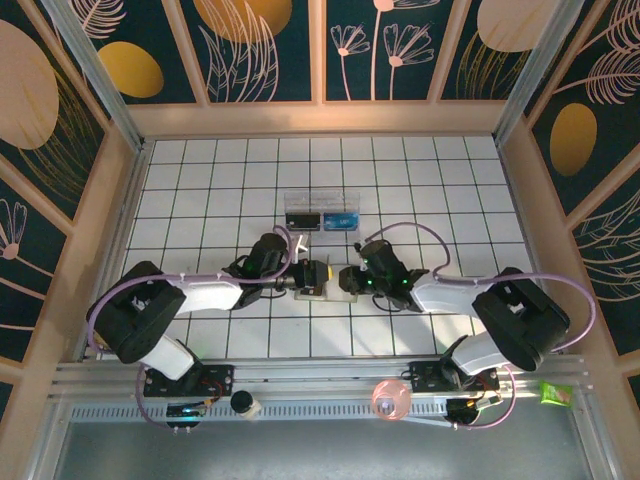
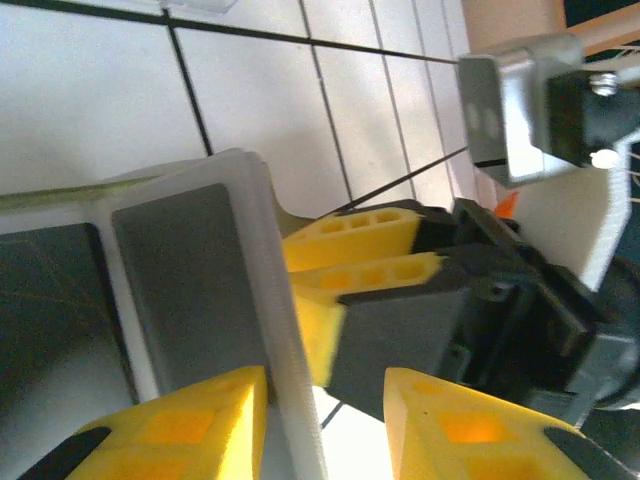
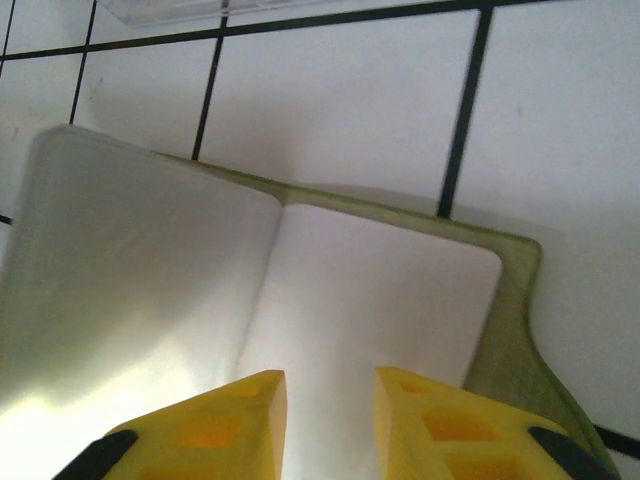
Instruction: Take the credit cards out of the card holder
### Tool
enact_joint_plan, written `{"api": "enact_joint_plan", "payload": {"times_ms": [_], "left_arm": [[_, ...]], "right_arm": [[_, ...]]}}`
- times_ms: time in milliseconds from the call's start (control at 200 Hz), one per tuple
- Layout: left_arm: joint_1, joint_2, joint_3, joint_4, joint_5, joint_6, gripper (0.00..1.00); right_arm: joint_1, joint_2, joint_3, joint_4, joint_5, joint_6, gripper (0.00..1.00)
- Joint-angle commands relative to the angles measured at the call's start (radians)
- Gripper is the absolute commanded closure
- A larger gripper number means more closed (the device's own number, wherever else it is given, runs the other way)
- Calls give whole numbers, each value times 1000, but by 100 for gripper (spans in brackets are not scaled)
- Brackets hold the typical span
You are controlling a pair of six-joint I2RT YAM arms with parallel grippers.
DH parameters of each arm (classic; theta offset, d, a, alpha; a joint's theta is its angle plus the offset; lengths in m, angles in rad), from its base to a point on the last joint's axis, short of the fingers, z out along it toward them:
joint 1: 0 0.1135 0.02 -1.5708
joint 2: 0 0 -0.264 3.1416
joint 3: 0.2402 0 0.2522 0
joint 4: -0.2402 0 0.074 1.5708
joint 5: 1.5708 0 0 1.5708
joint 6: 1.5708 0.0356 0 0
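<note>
Left hand (image 2: 325, 400) is closest: jaws apart, straddling one cream flap of the card holder (image 2: 265, 300). One finger touches the flap, the other stands clear, so released, not clamped. Right hand (image 3: 330, 400) sits over the holder's cream inside w/ a narrow gap btwn its fingers; can't tell if it pinches anything.

Holder lies open mid-table (image 1: 200, 180), left hand at its 9 o'clock, right hand at its 3.

Progress, my read: early. Holder is open, but the dark grey panels (image 2: 180, 280) seated in its inside, prob. the cards, aren't out yet. To do: pull each one, set it down.

At 12 o'clock from the holder is a clear plastic box (image 1: 322, 215) w/ dark and blue contents.

Count: 1 holder, 2 panels, 1 box, 2 hands.
</note>
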Motion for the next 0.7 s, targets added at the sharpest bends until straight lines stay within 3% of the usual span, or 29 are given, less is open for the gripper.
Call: {"api": "enact_joint_plan", "payload": {"times_ms": [0, 175, 450, 696], "left_arm": [[-4, 25, 15, 27, -3, 2, 64], [-4, 67, 17, 43, -10, 5, 61], [-5, 33, 15, 40, -8, 10, 54], [-21, 6, 48, 17, 3, 14, 53]], "right_arm": [[-12, -39, -43, 40, -24, 18, 69], [-27, -33, -70, 81, -53, 33, 68], [-34, -82, -121, 184, -142, 14, 47], [-46, -65, -118, 157, -111, 31, 47]]}}
